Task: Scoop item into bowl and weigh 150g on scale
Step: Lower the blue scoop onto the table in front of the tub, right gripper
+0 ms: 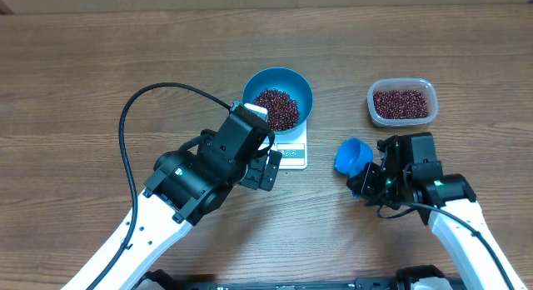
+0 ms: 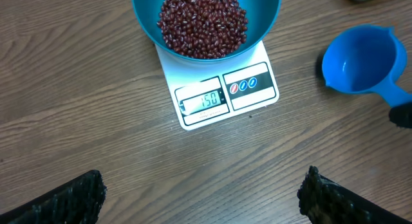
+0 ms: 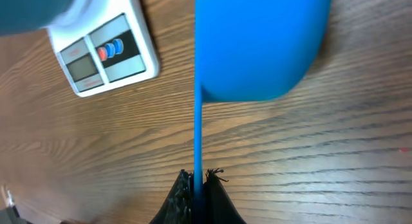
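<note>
The wooden surface carries everything. The left end effector hangs above the near edge of the scale, its fingers spread wide and holding nothing. Right of the scale, the right end effector is clamped tight on the handle of a small blue scoop. The blue bowl sits on the scale's far half. A clear tub lies further right of the scale and a little beyond it. The beans are heaped in the bowl, with more in the tub. The scale's display reads 150.
</note>
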You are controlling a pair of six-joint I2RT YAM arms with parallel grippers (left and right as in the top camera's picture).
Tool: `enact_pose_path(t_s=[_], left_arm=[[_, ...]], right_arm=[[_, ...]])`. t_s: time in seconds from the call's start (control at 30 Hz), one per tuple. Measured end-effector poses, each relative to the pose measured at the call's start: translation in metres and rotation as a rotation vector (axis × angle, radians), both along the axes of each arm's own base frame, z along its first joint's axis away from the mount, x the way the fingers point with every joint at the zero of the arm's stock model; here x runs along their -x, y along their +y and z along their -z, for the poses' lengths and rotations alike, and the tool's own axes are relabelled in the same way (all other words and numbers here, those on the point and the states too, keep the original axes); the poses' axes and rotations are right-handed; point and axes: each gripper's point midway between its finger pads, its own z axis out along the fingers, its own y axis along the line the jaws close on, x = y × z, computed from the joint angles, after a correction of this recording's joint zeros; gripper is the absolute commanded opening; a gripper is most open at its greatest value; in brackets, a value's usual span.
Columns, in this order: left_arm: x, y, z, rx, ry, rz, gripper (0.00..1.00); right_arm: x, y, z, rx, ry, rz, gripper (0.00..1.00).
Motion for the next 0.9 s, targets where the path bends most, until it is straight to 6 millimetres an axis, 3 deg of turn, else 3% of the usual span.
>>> enact_pose_path(t_s=[0.13, 0.33, 0.37, 0.4, 0.53, 0.67, 0.9], left_arm=[[0.000, 0.000, 0.000, 0.000, 0.000, 0.000, 1.00], [0.000, 0.000, 0.000, 0.000, 0.000, 0.000, 1.00], [0.000, 0.000, 0.000, 0.000, 0.000, 0.000, 1.00], [0.000, 0.000, 0.000, 0.000, 0.000, 0.000, 0.99], [0.000, 0.000, 0.000, 0.000, 0.000, 0.000, 1.00], [0.000, 0.000, 0.000, 0.000, 0.000, 0.000, 1.00], [0.000, 0.000, 0.000, 0.000, 0.000, 0.000, 1.00]], right_arm=[[0.002, -0.003, 0.011, 0.009, 0.063, 0.031, 0.43], [0.009, -0.005, 0.022, 0.013, 0.146, 0.072, 0.61], [0.011, -0.005, 0.023, 0.013, 0.161, 0.078, 0.75], [0.013, -0.005, 0.024, 0.014, 0.172, 0.080, 0.80], [0.019, -0.007, 0.026, 0.023, 0.208, 0.097, 0.87], [0.027, -0.016, 0.030, 0.070, 0.254, 0.143, 0.88], [0.024, -0.029, 0.035, 0.137, 0.252, 0.209, 0.88]])
